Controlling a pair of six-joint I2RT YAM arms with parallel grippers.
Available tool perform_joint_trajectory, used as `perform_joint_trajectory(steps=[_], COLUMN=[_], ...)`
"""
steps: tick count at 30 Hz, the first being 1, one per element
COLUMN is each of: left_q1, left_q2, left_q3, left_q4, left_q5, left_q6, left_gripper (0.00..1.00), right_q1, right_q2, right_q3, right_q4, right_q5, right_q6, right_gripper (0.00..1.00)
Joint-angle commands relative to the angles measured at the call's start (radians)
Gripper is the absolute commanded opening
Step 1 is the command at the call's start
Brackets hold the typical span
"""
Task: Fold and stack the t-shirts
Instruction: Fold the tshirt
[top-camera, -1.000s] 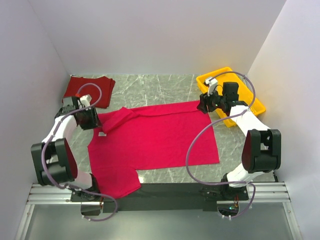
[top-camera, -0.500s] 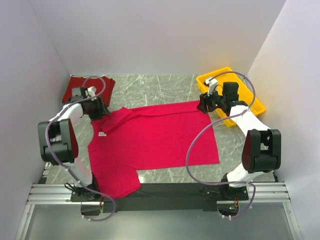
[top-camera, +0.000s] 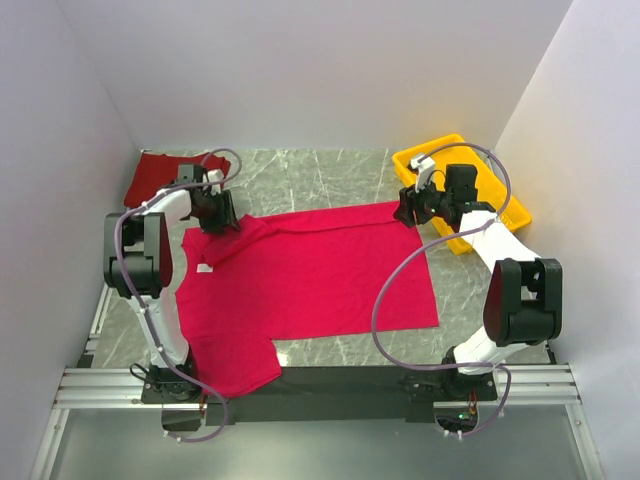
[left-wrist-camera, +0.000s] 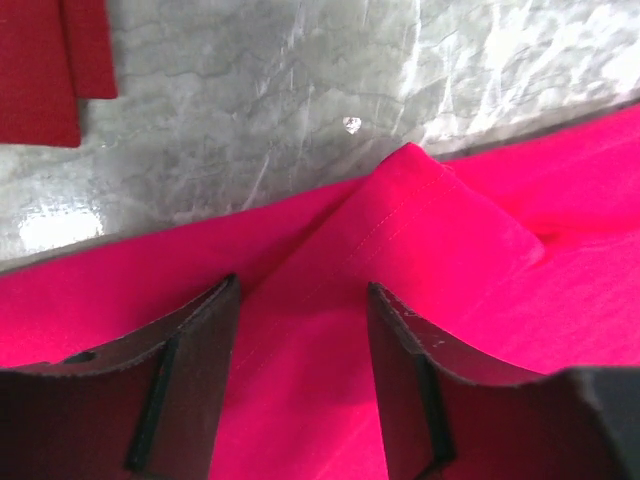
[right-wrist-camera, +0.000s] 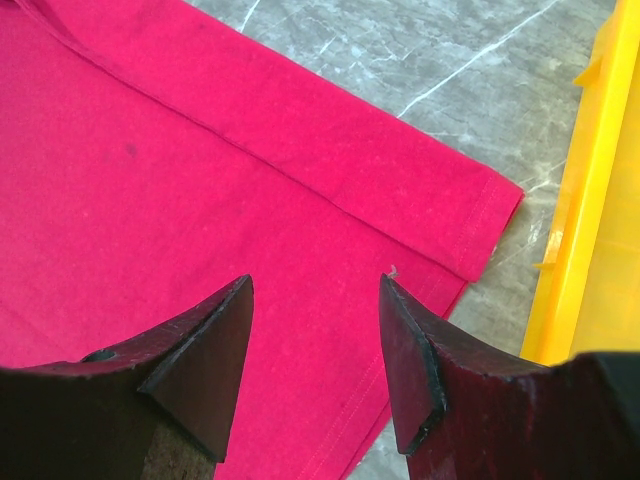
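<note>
Straddling crimson t-shirt (top-camera: 310, 270) far edge — left hand (left-wrist-camera: 300, 288), right hand (right-wrist-camera: 315, 285), parted

Plain white walls (top-camera: 300, 70) closing in three sides, grey marbled table (top-camera: 330, 175) glinting under overhead light, metal rail (top-camera: 100, 385) running along near edge

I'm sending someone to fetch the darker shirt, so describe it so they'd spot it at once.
Go to the marble table's far left corner. The maroon t-shirt lies there folded into a compact rectangle, darker and smaller than the crimson t-shirt spread flat mid-table.
</note>
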Motion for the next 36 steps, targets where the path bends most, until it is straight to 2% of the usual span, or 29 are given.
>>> perform_joint_trajectory(steps=[1, 6, 8, 9, 11, 12, 16, 23, 29, 31, 32, 35, 36], left_q1=[-0.015, -0.05, -0.052, -0.052, -0.052, -0.052, -0.052, -0.053, -0.067, -0.084, -0.093, -0.17, -0.194], left_q2=[0.017, 0.045, 0.043, 0.042, 0.026, 0.022, -0.017, -0.19, -0.334, -0.348, -0.345, -0.36, -0.363], left_q3=[0.065, 0.094, 0.102, 0.102, 0.099, 0.097, 0.084, 0.028, -0.117, -0.182, -0.205, -0.289, -0.303], left_q4=[-0.045, -0.062, -0.063, -0.06, -0.053, -0.051, -0.051, -0.049, -0.078, -0.129, -0.152, -0.195, -0.203], left_q5=[-0.039, -0.039, -0.03, -0.019, -0.008, 0.0, 0.041, 0.096, 0.168, 0.236, 0.254, 0.343, 0.305], left_q6=[0.054, 0.073, 0.079, 0.082, 0.088, 0.096, 0.123, 0.166, 0.177, 0.185, 0.186, 0.179, 0.151], left_gripper=[0.58, 0.49, 0.37, 0.27, 0.2, 0.12, 0.01, 0.01, 0.01, 0.04, 0.05, 0.2, 0.34], right_q1=[-0.008, -0.008, -0.008, -0.008, -0.008, -0.006, -0.008, -0.008, -0.006, -0.008, -0.008, -0.006, -0.008], right_q2=[-0.044, -0.043, -0.041, -0.041, -0.041, -0.039, -0.039, -0.041, -0.043, -0.041, -0.039, -0.035, -0.033], right_q3=[-0.012, -0.011, -0.011, -0.011, -0.009, -0.011, -0.009, -0.009, -0.006, -0.005, -0.003, 0.005, 0.009], right_q4=[0.01, 0.009, 0.004, 0.004, 0.006, 0.007, 0.006, 0.006, 0.007, 0.009, 0.009, 0.009, 0.01], right_q5=[-0.014, -0.014, -0.012, -0.011, -0.011, -0.012, -0.011, -0.008, -0.008, -0.003, -0.003, -0.005, -0.005], right_q6=[0.005, 0.005, 0.005, 0.005, 0.004, 0.005, 0.007, 0.003, 0.008, 0.008, 0.008, 0.008, 0.01], right_gripper=[0.6, 0.6, 0.6, 0.6, 0.6, 0.6, 0.6, 0.6, 0.6, 0.6, 0.6, 0.6, 0.6])
